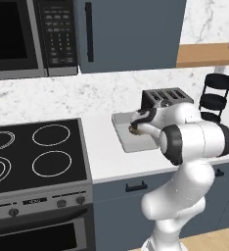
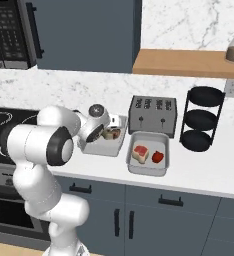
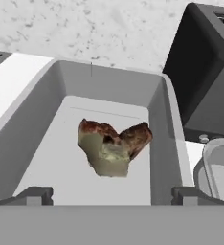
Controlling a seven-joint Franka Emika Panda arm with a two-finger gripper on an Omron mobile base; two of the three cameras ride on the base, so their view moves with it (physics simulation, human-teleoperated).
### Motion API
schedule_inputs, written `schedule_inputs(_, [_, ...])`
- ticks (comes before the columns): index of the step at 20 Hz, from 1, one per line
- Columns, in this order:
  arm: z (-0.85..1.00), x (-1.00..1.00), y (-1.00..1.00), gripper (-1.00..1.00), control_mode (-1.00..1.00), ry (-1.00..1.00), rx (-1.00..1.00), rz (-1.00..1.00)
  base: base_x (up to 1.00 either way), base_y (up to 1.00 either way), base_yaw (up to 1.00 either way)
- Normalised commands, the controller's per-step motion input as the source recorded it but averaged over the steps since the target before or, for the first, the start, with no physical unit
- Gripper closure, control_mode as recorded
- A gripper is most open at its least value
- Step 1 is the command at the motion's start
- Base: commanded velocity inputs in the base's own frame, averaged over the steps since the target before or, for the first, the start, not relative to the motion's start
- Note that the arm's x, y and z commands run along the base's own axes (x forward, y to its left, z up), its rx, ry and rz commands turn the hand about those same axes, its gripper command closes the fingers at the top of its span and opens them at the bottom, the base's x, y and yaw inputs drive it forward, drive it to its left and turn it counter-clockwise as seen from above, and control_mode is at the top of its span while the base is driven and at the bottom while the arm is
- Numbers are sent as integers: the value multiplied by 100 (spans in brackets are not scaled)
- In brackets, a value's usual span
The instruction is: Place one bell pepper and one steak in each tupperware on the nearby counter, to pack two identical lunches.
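Observation:
A brown mottled steak (image 3: 111,148) lies on the floor of the left tupperware (image 3: 109,76), a light-grey tray on the white counter (image 2: 199,172). My gripper (image 3: 113,196) hangs just above it, open, its fingertips (image 3: 35,195) wide apart on either side and clear of the meat. In the right base view the gripper (image 2: 107,130) hovers over that tray (image 2: 96,148). The right tupperware (image 2: 161,171) holds a second steak (image 2: 140,153) and a red bell pepper (image 2: 158,156). From the left base view the near tray (image 1: 128,143) shows beside my arm.
A dark slotted toaster (image 2: 152,115) stands behind the trays and close to my hand on its right (image 3: 205,72). A black tiered rack (image 2: 204,120) is further right. The black stovetop (image 1: 38,152) lies left of the counter, with a microwave (image 1: 18,37) above it.

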Motion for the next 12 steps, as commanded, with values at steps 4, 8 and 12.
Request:
schedule_inputs(4, [71,-67,0,-100,-100,-1,-3,-1,0,0,0])
schedule_inputs(8, [20,-30,0,-100,-100,0,-12,-5,0,0,0])
schedule_inputs(12, [48,-53,0,-100,-100,-4,-3,-3,0,0,0])
